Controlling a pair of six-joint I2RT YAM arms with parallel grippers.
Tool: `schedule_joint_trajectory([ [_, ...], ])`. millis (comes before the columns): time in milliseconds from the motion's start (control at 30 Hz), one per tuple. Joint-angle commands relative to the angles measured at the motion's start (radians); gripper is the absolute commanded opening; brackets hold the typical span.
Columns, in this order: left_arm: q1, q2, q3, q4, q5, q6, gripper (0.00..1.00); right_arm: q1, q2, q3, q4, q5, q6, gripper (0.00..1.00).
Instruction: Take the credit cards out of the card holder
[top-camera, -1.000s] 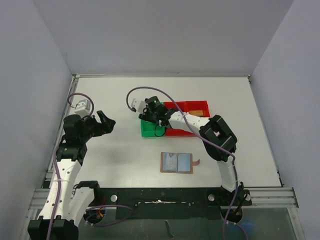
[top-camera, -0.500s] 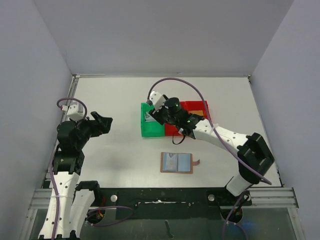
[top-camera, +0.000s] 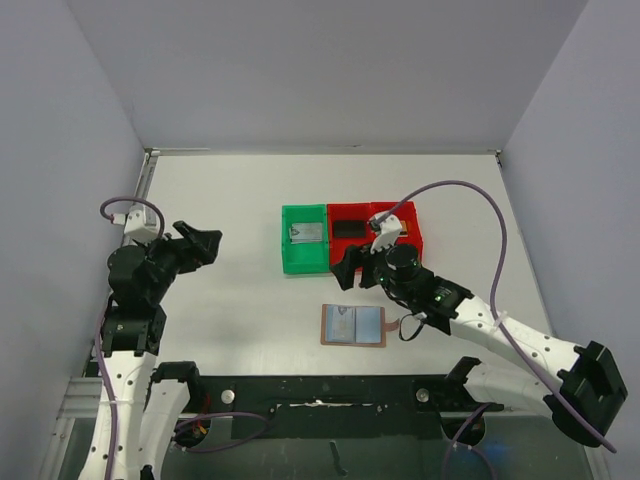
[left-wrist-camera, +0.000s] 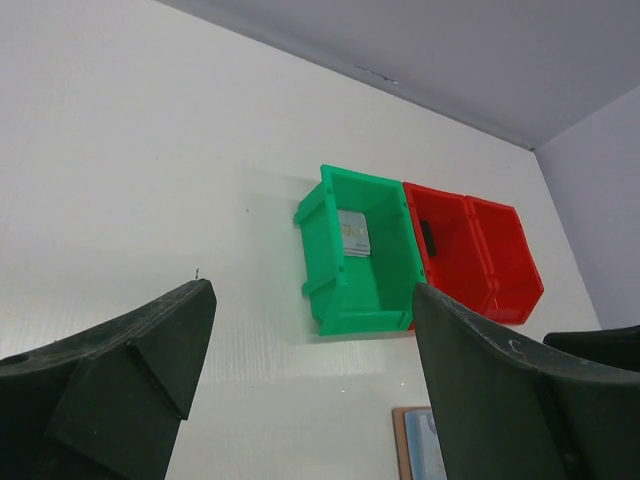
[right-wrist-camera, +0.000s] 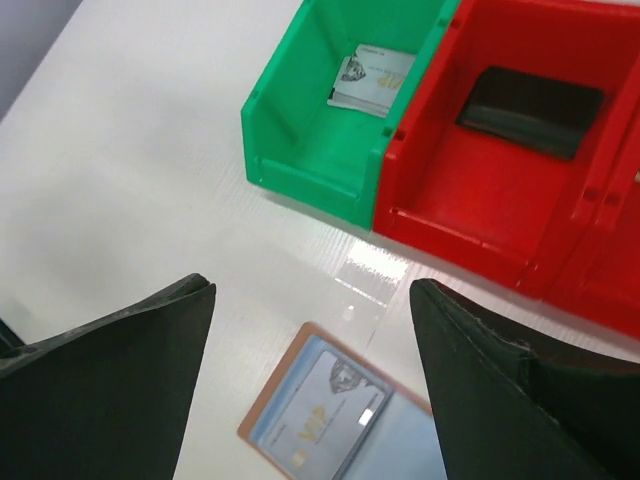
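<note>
Near the lower middle of the top view, the card holder (top-camera: 353, 325) lies open and flat on the table (top-camera: 230, 190). Its bottom edge sits close to the table's near edge, and its strap tab (top-camera: 392, 323) sticks out to the right. The right wrist view shows a pale card (right-wrist-camera: 333, 412) tucked in its left pocket.

Above it in the frame, three bins stand side by side with their walls touching. The green bin (top-camera: 288, 240) on the left holds the silver-grey card (top-camera: 306, 233) at its far end. The middle red bin (top-camera: 348, 212) holds the black card (top-camera: 347, 228). The outer red bin (top-camera: 408, 215) is partly hidden by a cable.

The right gripper (top-camera: 350, 270) hangs over the narrow strip of bare table between the bins' lower edges and the card holder. Its jaws are spread wide with nothing between them. The left gripper (top-camera: 200, 243) is at the left side of the frame, well apart from the bins. Its jaws are also wide open and empty.

A broad stretch of bare table lies between the left gripper and the green bin's left wall. More runs from the bins up to the far edge at the wall, and more lies to the right of the outer red bin.
</note>
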Motion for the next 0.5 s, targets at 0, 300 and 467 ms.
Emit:
schedule_joint_trajectory([
  [0, 0.007, 0.066, 0.089, -0.024, 0.023, -0.015, 0.79, -0.004, -0.086, -0.081, -0.022, -0.004, 0.271, 0.81],
  [300, 0.007, 0.011, 0.074, -0.045, -0.038, -0.031, 0.79, 0.014, -0.119, -0.295, 0.009, -0.012, 0.537, 0.72],
  [467, 0.007, -0.073, 0.032, 0.011, 0.001, -0.035, 0.79, 0.019, -0.090, -0.332, 0.049, -0.024, 0.562, 0.70],
])
